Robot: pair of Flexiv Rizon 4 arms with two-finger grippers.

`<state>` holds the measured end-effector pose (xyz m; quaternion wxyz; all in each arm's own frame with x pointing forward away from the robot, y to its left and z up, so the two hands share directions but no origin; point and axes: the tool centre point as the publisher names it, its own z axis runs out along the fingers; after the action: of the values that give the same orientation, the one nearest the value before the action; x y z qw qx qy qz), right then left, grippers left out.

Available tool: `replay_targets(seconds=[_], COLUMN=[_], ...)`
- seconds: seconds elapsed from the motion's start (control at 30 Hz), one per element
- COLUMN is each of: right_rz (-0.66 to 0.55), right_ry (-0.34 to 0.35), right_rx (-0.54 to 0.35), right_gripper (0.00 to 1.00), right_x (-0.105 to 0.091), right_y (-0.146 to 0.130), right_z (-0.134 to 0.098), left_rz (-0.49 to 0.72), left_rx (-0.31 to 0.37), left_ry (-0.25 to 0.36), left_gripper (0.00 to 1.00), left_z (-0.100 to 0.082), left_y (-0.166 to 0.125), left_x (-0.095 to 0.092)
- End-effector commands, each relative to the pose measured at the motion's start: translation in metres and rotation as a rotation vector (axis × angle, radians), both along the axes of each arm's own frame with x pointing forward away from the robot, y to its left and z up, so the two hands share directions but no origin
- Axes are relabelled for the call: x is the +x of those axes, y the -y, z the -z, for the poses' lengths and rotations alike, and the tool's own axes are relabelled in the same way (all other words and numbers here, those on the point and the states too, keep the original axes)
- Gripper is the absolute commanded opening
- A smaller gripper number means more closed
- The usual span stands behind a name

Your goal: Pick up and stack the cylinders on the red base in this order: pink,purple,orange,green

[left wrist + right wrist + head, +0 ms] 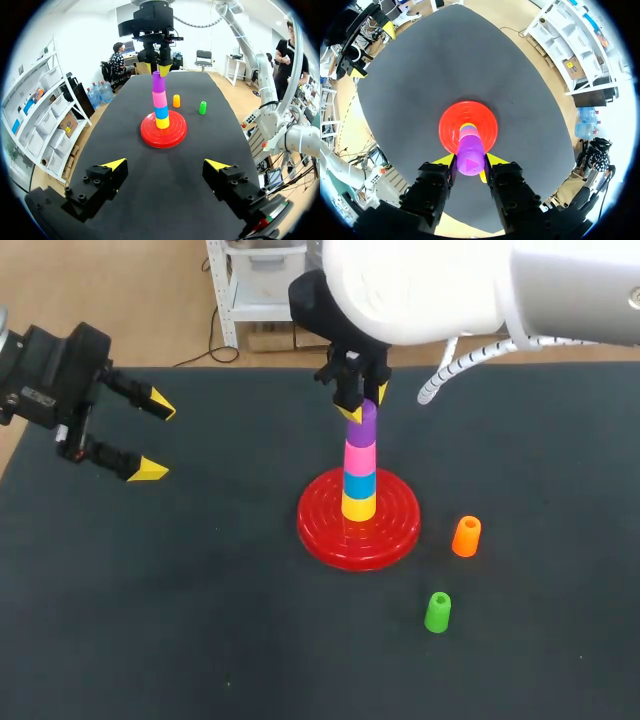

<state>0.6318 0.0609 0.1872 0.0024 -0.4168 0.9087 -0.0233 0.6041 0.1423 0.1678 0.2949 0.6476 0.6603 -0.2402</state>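
Head view: purple cylinder tops stack on red base, sitting on pink cylinder, then blue cylinder, yellow cylinder lowest. Right claw pinches purple cylinder from two sides, both yellow tips touching it. Orange cylinder upright on desk just right of base. Green cylinder upright, nearer robot side. Left claw spread wide, empty, over desk's left part, well apart from stack.
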Motion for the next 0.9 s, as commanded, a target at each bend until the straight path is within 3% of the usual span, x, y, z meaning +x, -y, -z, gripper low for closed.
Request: replay_targets(seconds=[0.03, 0.5, 0.67, 0.7, 0.73, 0.77, 0.9], right_rz=[0.004, 0.022, 0.028, 0.029, 0.026, 0.027, 0.027], right_ry=[-0.002, -0.038, -0.026, -0.012, 0.0, 0.006, 0.031], right_rx=[-0.007, -0.037, -0.03, -0.019, -0.011, -0.002, 0.046], right_gripper=[0.0, 0.0, 0.0, 0.29, 0.73, 1.0, 1.0], right_x=[0.001, 0.002, 0.002, 0.001, 0.001, 0.0, -0.003], right_y=[-0.001, 0.0, 0.003, 0.004, 0.005, 0.007, 0.014], right_z=[0.006, 0.027, 0.021, 0.017, 0.012, 0.007, -0.015], left_rz=[0.0, 0.0, 0.0, 0.0, 0.0, 0.0, 0.0], left_rx=[-0.003, -0.003, -0.003, -0.003, -0.003, -0.003, -0.003], left_ry=[0.004, 0.004, 0.004, 0.004, 0.004, 0.004, 0.004], left_gripper=[1.0, 1.0, 1.0, 1.0, 1.0, 1.0, 1.0], left_z=[0.001, 0.001, 0.001, 0.001, 0.001, 0.001, 0.001], left_y=[-0.001, -0.001, -0.001, -0.001, -0.001, -0.001, -0.001], left_x=[-0.001, -0.001, -0.001, -0.001, -0.001, -0.001, -0.001])
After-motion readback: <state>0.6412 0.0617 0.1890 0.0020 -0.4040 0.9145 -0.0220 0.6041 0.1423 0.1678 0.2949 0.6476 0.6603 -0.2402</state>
